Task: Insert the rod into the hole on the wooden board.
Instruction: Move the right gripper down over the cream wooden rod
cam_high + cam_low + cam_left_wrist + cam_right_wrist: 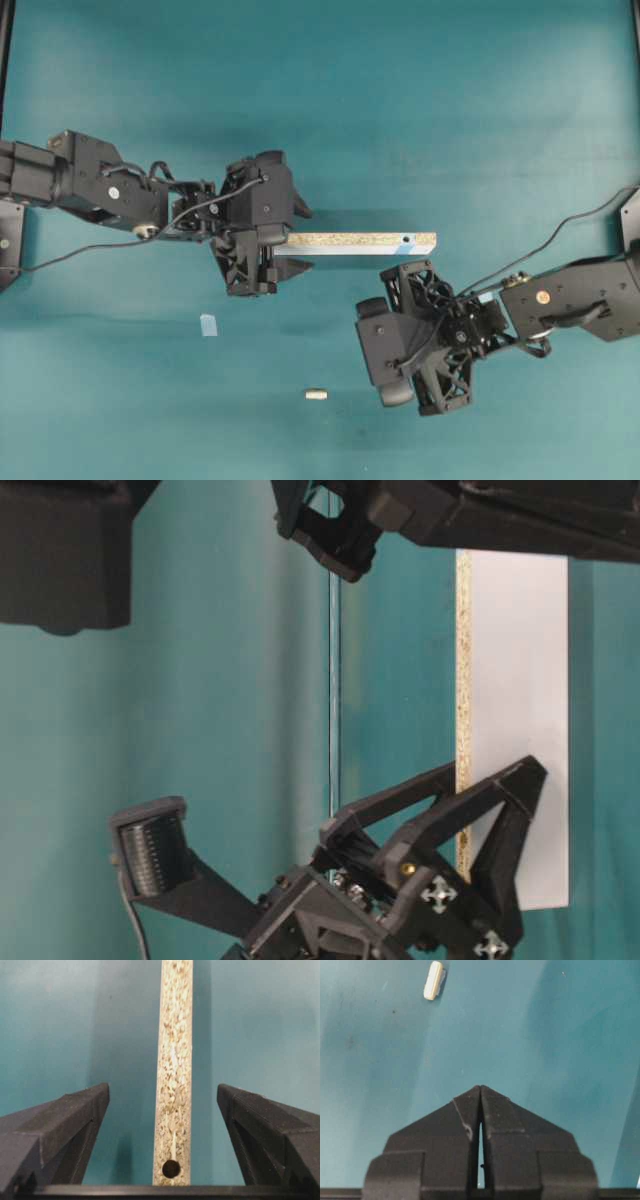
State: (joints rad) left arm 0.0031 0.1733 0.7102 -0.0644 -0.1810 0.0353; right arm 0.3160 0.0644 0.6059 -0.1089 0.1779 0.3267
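**Board framed, dowel still loose on the mat**

The wooden board (355, 241) stands on its long white edge near the middle of the teal table (420, 100), its speckled chipboard edge facing up. The left gripper (162, 1110) has its jaws spread wide on either side of the board's left end, neither finger touching it in the wrist view; that straddling stance looks like the set-up for a clamp that would steady the strip on edge while the other arm works. A plain dark hole (171, 1168) sits between those open fingers. It carries no blue, so it is not the target.

The hole (404, 241) meant for the insertion lies at the board's opposite, right-hand end, ringed by a pale blue patch and open to the air, with nothing in it.

The rod (316, 394) lies on its side toward the table's front edge, well apart from the board and held by nothing. The right gripper (480, 1091) hangs over bare table between board and rod with its fingers pressed together and empty; its wrist camera shows the rod near the top left of its view, some way ahead of the fingertips. To pick it up, those fingers would first have to part.

A small blue tape square (208, 325) rests on the table below the left arm and plays no part.
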